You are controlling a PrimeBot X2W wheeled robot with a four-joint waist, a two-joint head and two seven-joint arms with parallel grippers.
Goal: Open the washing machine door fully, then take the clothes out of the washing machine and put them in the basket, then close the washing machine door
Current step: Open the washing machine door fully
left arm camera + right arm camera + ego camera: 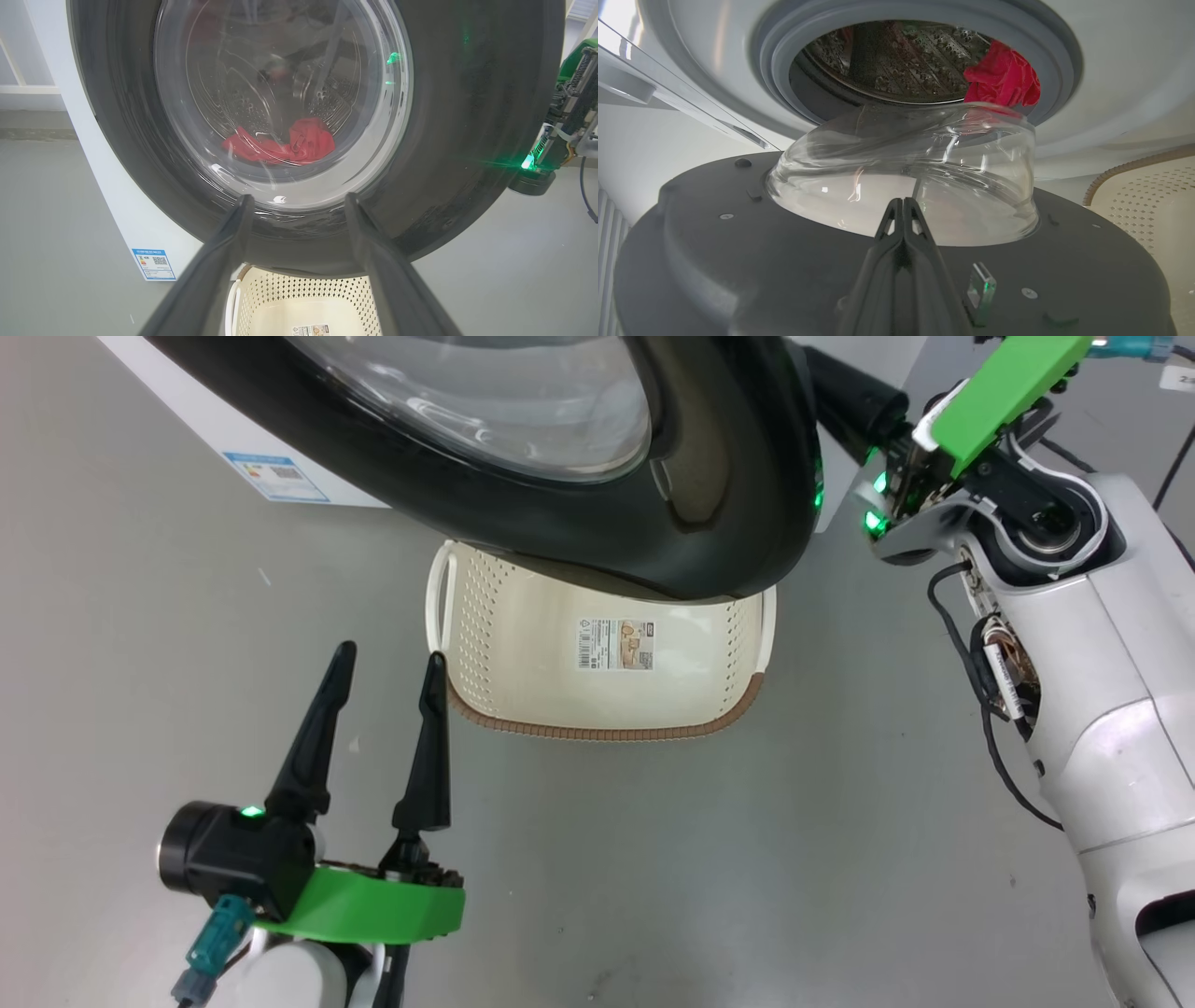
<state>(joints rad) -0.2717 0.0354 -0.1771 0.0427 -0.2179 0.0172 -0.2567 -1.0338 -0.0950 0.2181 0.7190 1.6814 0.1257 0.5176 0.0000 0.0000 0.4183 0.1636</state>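
Washing machine door: rigid, slick, likely heavy; push its inner rim; right hand pressed together; left hand spread.

Blk-rimmed door partly open over cream basket; red clothes inside washer.

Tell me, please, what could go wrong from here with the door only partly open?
1. The right gripper is shut behind the door, clamping nothing, so it may slip and let the door swing back.
2. The open left gripper hangs before the door's outer face; a wider swing could strike its fingers.
3. The door overhangs the basket, so the clothes might miss it unless the door opens fully.
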